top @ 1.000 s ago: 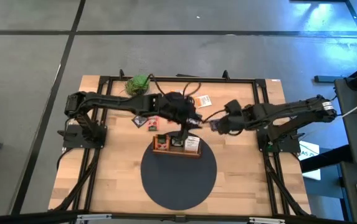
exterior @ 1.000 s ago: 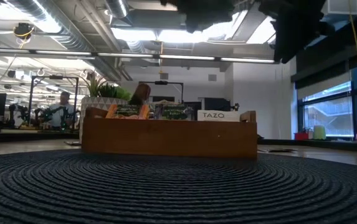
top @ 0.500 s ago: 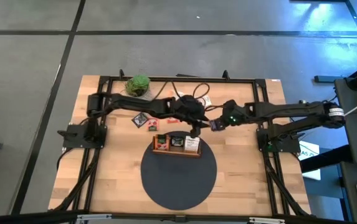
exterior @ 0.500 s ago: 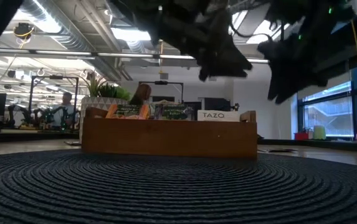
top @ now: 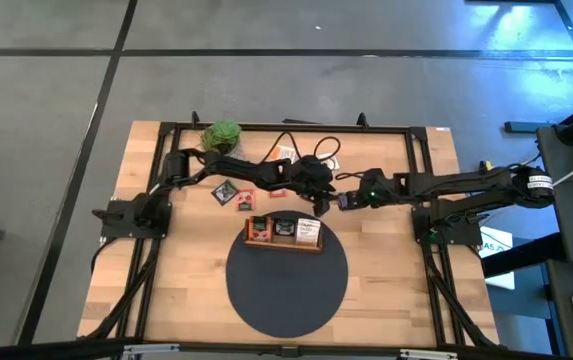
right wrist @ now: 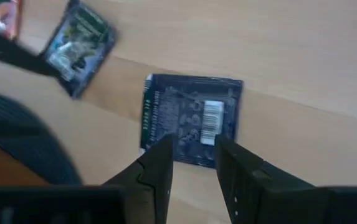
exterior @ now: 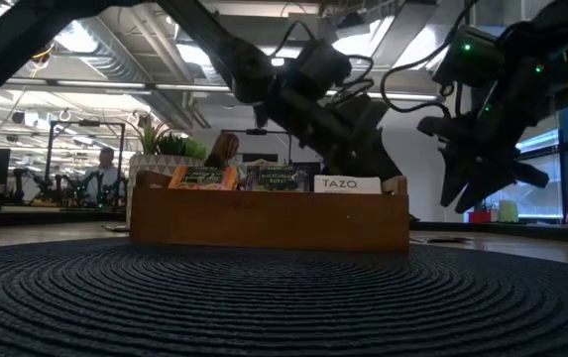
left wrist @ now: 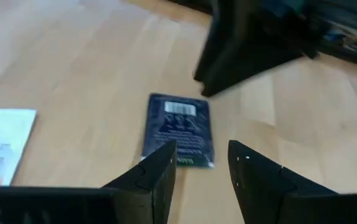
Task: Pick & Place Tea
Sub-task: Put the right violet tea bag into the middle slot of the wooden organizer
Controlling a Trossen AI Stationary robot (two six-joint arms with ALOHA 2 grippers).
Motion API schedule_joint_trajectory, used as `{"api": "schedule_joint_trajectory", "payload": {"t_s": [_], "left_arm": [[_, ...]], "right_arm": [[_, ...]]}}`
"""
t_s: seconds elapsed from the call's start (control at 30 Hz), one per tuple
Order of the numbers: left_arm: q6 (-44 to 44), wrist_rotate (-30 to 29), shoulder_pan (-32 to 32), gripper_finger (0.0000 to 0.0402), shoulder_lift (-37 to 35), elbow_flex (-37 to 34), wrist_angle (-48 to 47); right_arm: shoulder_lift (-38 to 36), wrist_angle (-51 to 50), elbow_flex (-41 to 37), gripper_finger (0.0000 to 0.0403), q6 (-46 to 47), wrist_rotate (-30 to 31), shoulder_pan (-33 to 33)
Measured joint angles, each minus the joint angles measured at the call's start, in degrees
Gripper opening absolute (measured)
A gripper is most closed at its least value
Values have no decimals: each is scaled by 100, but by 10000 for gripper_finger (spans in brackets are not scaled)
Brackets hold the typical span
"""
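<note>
Both grippers converge on one dark blue tea packet (right wrist: 190,120) lying flat on the table, its barcode end toward the right gripper (right wrist: 190,163), fingers parted, empty; left gripper (left wrist: 202,167) opposite, gap open, packet's long axis running away from it

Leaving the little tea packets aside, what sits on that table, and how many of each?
Robot arms: 2, left gripper and right gripper both open over one dark blue tea packet
Wooden tray: 1
Round dark mat: 1
Potted plant: 1
Total: 5
</note>
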Motion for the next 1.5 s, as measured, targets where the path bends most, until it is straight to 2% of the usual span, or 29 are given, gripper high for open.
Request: {"api": "schedule_joint_trajectory", "payload": {"t_s": [0.27, 0.4, 0.73, 1.13, 1.5], "left_arm": [[61, 86, -25, 141, 614, 313, 310], [63, 277, -28, 141, 901, 698, 96], [323, 151, -6, 141, 1262, 1047, -322], [385, 169, -6, 141, 1279, 1060, -532], [376, 200, -10, 141, 1279, 1051, -562]], "right_arm": [[0, 1017, -430, 120, 291, 4, -2], [0, 1018, -503, 120, 279, 6, -2], [57, 597, -521, 120, 249, 314, -2], [758, 737, -502, 120, 326, 57, -13], [807, 956, -503, 117, 599, -383, -20]]}}
